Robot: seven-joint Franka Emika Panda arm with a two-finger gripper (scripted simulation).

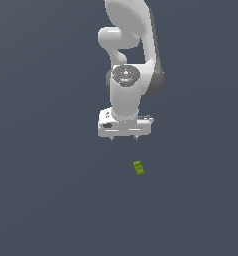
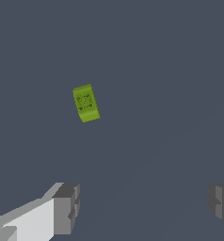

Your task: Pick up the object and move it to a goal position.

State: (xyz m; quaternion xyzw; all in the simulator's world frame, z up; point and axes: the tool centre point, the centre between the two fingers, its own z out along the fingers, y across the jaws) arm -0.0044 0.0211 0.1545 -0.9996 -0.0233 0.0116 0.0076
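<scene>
Slate-grey bare floor (image 1: pixel 51 200) carries the lime block (image 1: pixel 138 168), apart from the spread, empty tool (image 1: pixel 124 138).

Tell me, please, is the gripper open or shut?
Open: the gripper's fingers stand wide apart, holding nothing; the block lies apart.

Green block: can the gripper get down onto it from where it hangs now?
Probably yes. The green block lies alone on the bare surface, with nothing between it and the gripper. The fingers are spread wide, but the block sits off to one side of them, so the arm must shift first.
</scene>
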